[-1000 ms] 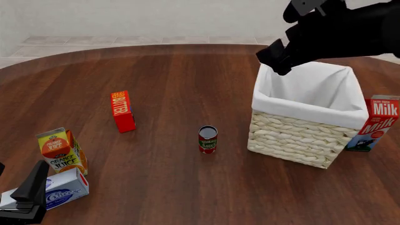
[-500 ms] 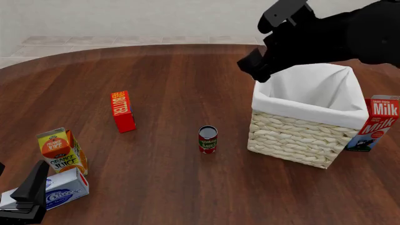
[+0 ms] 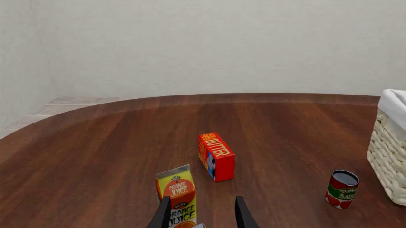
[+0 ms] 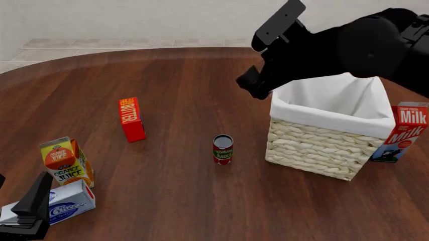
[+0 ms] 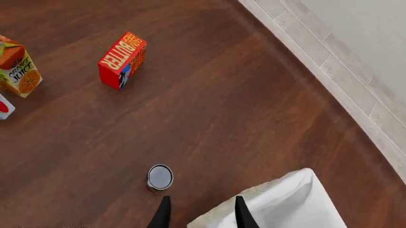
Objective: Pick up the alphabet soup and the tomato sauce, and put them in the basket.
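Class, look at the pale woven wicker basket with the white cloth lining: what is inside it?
Inside the pale woven wicker basket only its white cloth lining shows. The black right arm and the near wall cover the bottom, so whether a can lies there cannot be seen.

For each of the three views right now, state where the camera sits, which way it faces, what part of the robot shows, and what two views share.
Front view: fixed above the arms' side, facing forward and down over the table; shows the right arm above the basket and the left gripper.
Left wrist view: behind the left gripper, low, facing across the table; fingertips show.
Right wrist view: behind the right gripper, high, facing down; fingertips show.
Shared: all show the tomato sauce, butter box and orange juice.
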{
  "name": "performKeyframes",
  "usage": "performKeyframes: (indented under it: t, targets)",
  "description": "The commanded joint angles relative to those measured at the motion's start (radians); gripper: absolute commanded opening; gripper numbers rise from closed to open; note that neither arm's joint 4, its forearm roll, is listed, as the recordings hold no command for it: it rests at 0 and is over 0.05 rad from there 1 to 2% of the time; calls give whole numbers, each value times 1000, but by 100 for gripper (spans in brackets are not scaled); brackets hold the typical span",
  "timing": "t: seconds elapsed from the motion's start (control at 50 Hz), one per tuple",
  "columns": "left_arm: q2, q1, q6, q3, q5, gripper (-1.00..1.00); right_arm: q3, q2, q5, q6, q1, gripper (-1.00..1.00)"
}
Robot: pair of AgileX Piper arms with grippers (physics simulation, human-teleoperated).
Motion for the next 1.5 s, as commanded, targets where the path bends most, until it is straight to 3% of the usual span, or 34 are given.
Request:
performKeyframes:
  t: [0.02,1.5]
  targets:
    - [0,0,0,0,0,100,-7,23,-3,-8,33,100]
    - [0,0,0,0,0,100,29,169,-40,-99,105,100]
